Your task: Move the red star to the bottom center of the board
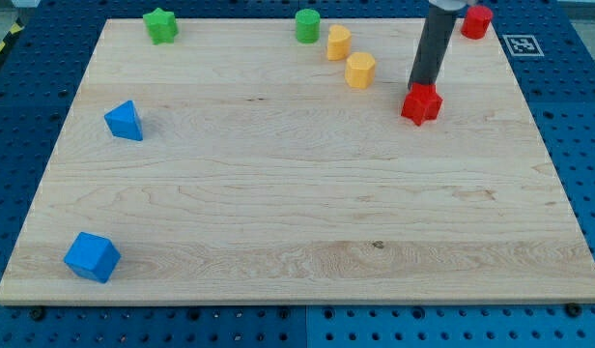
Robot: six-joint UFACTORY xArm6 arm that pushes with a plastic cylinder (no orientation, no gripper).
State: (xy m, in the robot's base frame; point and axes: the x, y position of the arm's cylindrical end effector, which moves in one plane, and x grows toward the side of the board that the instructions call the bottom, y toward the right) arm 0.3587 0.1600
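Board (297,222): pale wooden panel, grain running across the view, filling most of the frame.
Surround (17,193): blue perforated surface on all sides of the board; black-and-white marker tag (523,44) at the view's top right.
Rod (435,43): straight and dark, entering from the view's top right, leaning slightly toward the view's left on the way down.
My tip (420,86): lower end of the rod, touching the top edge of the red star on the side toward the view's top; no fingers or jaws on this tool, so nothing to open, close or hold.
Blue cube (92,256): near the board's bottom left corner.
Blue triangular block (124,121): left side of the board, upper half.
Red star (421,103): upper right part of the board, well apart from the bottom centre.
Green star (160,25): top edge, toward the view's left.
Yellow block, lower (360,70): hexagonal in outline, left of the red star.
Yellow block, upper (338,43): just beside the lower one, toward the view's top left; shape unclear.
Green cylinder (307,25): top edge, near centre, left of the upper yellow block.
Red block (477,21): top edge, right of the rod; shape not clear.
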